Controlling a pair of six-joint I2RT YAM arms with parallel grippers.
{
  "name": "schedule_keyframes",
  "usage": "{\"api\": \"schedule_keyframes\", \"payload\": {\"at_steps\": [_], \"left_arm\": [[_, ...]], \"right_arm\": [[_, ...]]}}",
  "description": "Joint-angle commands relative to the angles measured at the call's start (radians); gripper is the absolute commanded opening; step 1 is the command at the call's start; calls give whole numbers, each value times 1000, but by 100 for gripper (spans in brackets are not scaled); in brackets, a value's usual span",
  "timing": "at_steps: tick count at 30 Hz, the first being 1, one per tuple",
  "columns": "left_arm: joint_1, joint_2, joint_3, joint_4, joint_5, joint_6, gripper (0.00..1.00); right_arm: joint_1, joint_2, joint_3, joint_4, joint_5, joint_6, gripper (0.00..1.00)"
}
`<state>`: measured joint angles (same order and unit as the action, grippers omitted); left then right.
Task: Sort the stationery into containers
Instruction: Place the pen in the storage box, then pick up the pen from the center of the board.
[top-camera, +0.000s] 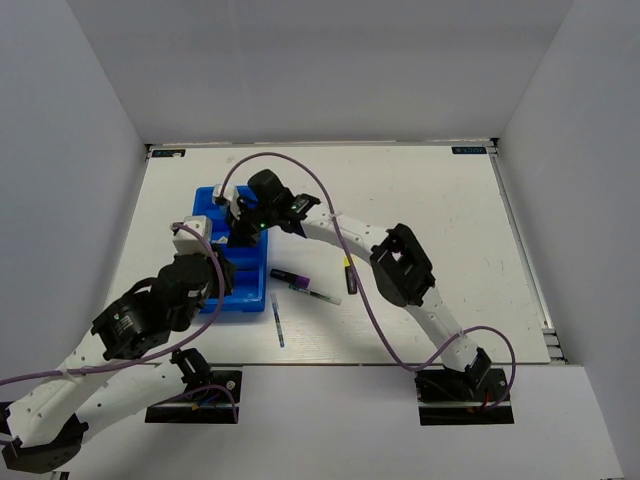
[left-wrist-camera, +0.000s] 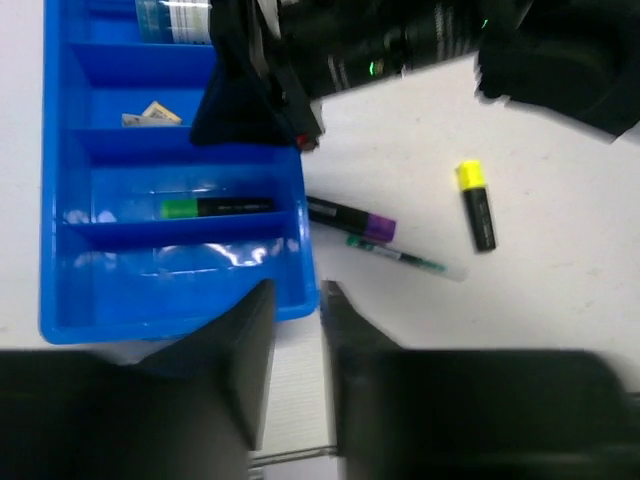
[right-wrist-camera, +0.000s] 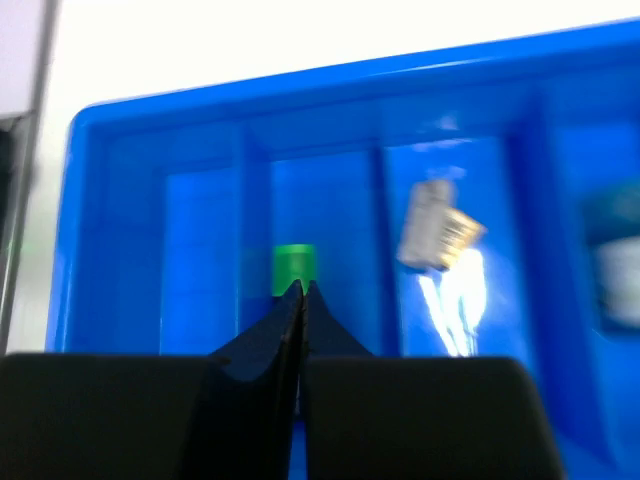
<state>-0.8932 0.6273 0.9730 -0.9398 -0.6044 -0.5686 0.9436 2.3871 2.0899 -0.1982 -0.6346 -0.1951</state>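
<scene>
Jaws of the right gripper (right-wrist-camera: 301, 290): pressed together, nothing between them, poised above the tray. Jaws of the left gripper (left-wrist-camera: 297, 290): parted, empty, at the tray's near wall.

Step, as I judge it: sorting is part done, with four pieces loose on the table. The next move calls for a gripper to open over the marker, just beside the tray, and lift it clear of the pen.

- Blue tray (left-wrist-camera: 60, 200): crosswise compartments.
- Green-capped highlighter (left-wrist-camera: 215, 207): flat in one compartment.
- Yellow-capped highlighter (left-wrist-camera: 478, 205): on the table, apart.
- Purple-tipped marker (left-wrist-camera: 350, 217): thin pen (left-wrist-camera: 405, 258) just beside it.
- Second thin pen (top-camera: 278, 322): near the front edge.
- Round pot (left-wrist-camera: 175, 15) and pale eraser (left-wrist-camera: 150, 113): in the tray, in separate compartments.
</scene>
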Motion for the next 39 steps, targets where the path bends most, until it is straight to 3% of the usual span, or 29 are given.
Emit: {"api": "schedule_keyframes", "payload": {"at_steps": [1, 2, 3, 5, 8, 11, 15, 16, 19, 23, 28, 32, 39], "left_arm": [[-1, 28, 15, -25, 20, -39, 31], [-1, 47, 23, -31, 23, -49, 15], [0, 63, 30, -33, 22, -74, 8], [-1, 132, 49, -65, 20, -126, 4], [-1, 265, 88, -120, 29, -237, 4], [7, 380, 112, -108, 73, -348, 15], [82, 520, 151, -137, 144, -648, 43], [89, 537, 158, -139, 143, -680, 46], [89, 623, 168, -84, 135, -807, 56], [82, 754, 214, -42, 104, -930, 59], [80, 938, 309, -40, 68, -1050, 57], [69, 1015, 343, -94, -4, -1140, 56], [57, 1111, 357, -137, -54, -1157, 56]], "right_arm": [[-3, -152, 94, -81, 209, -1, 0], [-6, -179, 94, -93, 427, -4, 0], [-8, -193, 90, -142, 499, -6, 0], [-15, -256, 33, -167, 765, -4, 0], [-54, -343, -69, -312, 914, 52, 0], [-124, -457, -246, -436, 876, 106, 20], [-247, -551, -361, -608, 822, 236, 28], [-282, -557, -366, -713, 797, 256, 28], [-356, -630, -462, -742, 670, 306, 32], [-388, -826, -753, -601, 590, 284, 38], [-436, -986, -950, -560, 527, 276, 39], [-492, -1059, -1037, -494, 486, 289, 39], [-572, -1112, -1133, -445, 418, 302, 39]]}}
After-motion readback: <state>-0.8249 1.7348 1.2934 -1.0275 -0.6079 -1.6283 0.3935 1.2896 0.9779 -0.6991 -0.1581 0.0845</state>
